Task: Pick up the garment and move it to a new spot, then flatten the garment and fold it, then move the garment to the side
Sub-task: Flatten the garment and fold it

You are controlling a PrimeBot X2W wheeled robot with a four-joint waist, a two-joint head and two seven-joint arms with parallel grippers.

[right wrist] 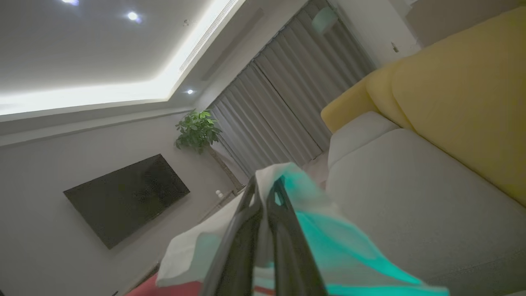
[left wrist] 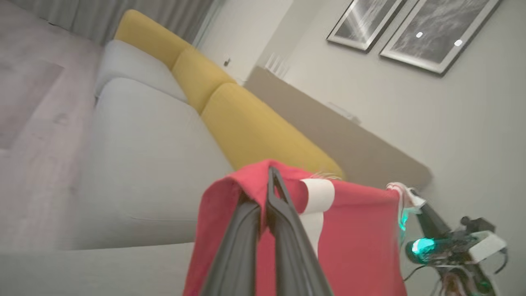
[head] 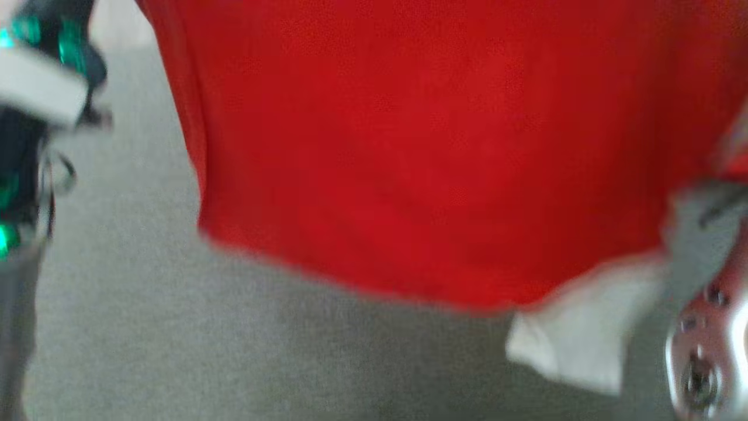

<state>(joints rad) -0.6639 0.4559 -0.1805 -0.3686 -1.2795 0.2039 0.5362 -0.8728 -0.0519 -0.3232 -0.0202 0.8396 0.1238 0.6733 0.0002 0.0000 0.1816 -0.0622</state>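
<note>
The garment [head: 444, 146] is red with white trim and hangs spread in the air, blurred and close in the head view, its white part [head: 578, 333] at the lower right. In the left wrist view my left gripper [left wrist: 271, 174] is shut on the garment's [left wrist: 357, 242] top edge, beside a white band [left wrist: 316, 195]. Further right along that edge, my right gripper [left wrist: 409, 199] pinches a white-trimmed corner. In the right wrist view my right gripper [right wrist: 267, 185] is shut on white cloth [right wrist: 328, 238] of the garment, tinted teal by a light.
Below and behind the hanging cloth is a sofa with a grey seat [left wrist: 144, 164] and yellow back cushions [left wrist: 254, 127]. Wooden floor [left wrist: 28, 102] lies beyond it. A wall TV [right wrist: 123, 197], a plant [right wrist: 197, 129] and grey curtains [right wrist: 283, 107] stand farther off.
</note>
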